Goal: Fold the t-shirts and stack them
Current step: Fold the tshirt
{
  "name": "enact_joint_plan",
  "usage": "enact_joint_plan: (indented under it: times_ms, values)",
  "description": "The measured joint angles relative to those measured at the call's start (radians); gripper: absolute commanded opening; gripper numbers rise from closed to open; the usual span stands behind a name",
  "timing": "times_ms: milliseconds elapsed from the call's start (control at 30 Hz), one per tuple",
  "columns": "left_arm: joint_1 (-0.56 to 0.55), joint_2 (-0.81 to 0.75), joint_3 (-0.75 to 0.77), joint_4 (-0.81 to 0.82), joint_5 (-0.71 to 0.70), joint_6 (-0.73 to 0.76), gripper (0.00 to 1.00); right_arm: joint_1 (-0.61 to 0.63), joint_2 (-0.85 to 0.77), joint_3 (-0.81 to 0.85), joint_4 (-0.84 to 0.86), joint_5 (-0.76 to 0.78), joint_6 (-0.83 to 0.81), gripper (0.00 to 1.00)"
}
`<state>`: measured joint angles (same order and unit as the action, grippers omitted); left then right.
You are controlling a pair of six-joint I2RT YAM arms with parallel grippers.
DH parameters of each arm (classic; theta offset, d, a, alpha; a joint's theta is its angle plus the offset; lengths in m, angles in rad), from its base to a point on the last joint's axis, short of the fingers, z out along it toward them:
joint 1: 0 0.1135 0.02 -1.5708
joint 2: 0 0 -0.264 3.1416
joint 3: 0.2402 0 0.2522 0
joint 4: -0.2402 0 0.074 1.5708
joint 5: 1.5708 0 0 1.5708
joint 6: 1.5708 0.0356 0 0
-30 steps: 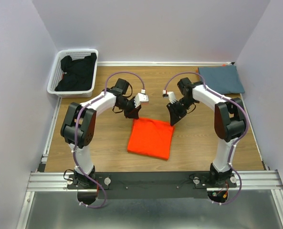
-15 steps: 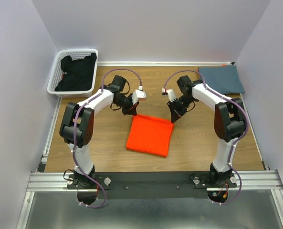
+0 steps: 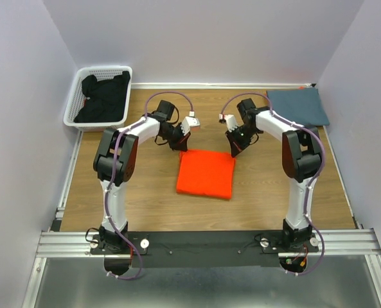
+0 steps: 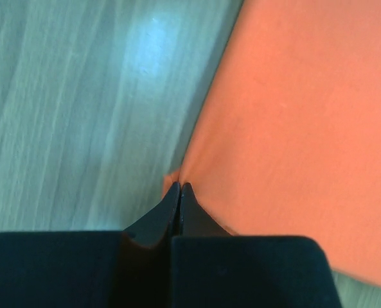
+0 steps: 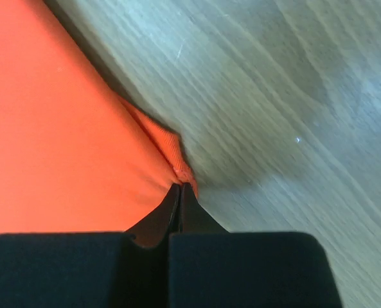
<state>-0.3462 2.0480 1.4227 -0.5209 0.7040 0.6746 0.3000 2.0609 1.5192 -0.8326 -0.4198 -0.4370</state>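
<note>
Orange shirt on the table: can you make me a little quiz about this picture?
1. True or false: the left gripper and right gripper each pinch a far corner of the orange t-shirt.
2. Fill in: the white basket holds ___ cloth.
3. Where is the blue-grey t-shirt? A: in the basket. B: at the far right corner of the table. C: under the orange one.
Key: 1 true; 2 black; 3 B.
</note>
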Motion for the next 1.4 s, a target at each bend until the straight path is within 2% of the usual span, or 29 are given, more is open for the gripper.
enact_joint_plan:
  times_ms: [267, 300, 333, 367, 400, 433, 467, 500, 567, 600, 733, 833, 933, 1033, 1133, 1267, 1400]
  values:
    - [0.018, 0.076, 0.104, 0.043, -0.049, -0.111, 0.00, -0.008, 0.082, 0.103, 0.069, 0.062, 0.063, 0.01]
    - [0.023, 0.079, 0.110, 0.046, -0.050, -0.119, 0.13, -0.010, 0.090, 0.121, 0.083, 0.071, 0.071, 0.03]
    - [0.029, 0.081, 0.114, 0.048, -0.049, -0.126, 0.20, -0.013, 0.099, 0.135, 0.097, 0.079, 0.078, 0.07]
    - [0.035, 0.081, 0.115, 0.050, -0.049, -0.137, 0.27, -0.014, 0.105, 0.149, 0.111, 0.089, 0.084, 0.25]
    - [0.039, 0.081, 0.115, 0.052, -0.049, -0.148, 0.33, -0.015, 0.107, 0.154, 0.117, 0.095, 0.092, 0.37]
    - [0.046, 0.079, 0.115, 0.056, -0.048, -0.155, 0.44, -0.015, 0.107, 0.169, 0.124, 0.107, 0.098, 0.47]
    - [0.055, 0.072, 0.112, 0.063, -0.048, -0.171, 0.51, -0.016, 0.106, 0.183, 0.127, 0.119, 0.109, 0.63]
    - [0.061, 0.063, 0.106, 0.066, -0.048, -0.187, 0.59, -0.018, 0.105, 0.200, 0.132, 0.125, 0.130, 0.97]
    - [0.074, 0.015, 0.089, 0.072, -0.044, -0.219, 0.61, -0.022, 0.088, 0.215, 0.140, 0.124, 0.161, 1.00]
    - [0.082, -0.022, 0.079, 0.079, -0.035, -0.245, 0.93, -0.025, 0.066, 0.215, 0.142, 0.111, 0.175, 1.00]
    - [0.092, -0.173, 0.042, 0.161, 0.065, -0.380, 0.94, -0.030, -0.045, 0.215, 0.145, 0.005, 0.253, 1.00]
    - [0.080, -0.282, -0.083, 0.351, 0.179, -0.596, 0.94, -0.031, -0.126, 0.199, 0.172, -0.180, 0.351, 1.00]
    - [0.060, -0.306, -0.226, 0.535, 0.229, -0.786, 0.94, -0.031, -0.127, 0.164, 0.198, -0.332, 0.431, 1.00]
    - [0.042, -0.227, -0.306, 0.669, 0.269, -0.966, 0.94, -0.029, -0.064, 0.139, 0.204, -0.422, 0.481, 1.00]
    - [0.037, -0.124, -0.305, 0.727, 0.282, -1.052, 0.95, -0.029, 0.034, 0.116, 0.211, -0.465, 0.513, 1.00]
    - [0.055, 0.022, -0.249, 0.732, 0.286, -1.089, 0.95, -0.041, 0.158, 0.102, 0.212, -0.489, 0.531, 1.00]
    - [0.092, 0.094, -0.150, 0.721, 0.328, -1.090, 0.95, -0.077, 0.195, 0.154, 0.212, -0.518, 0.541, 1.00]
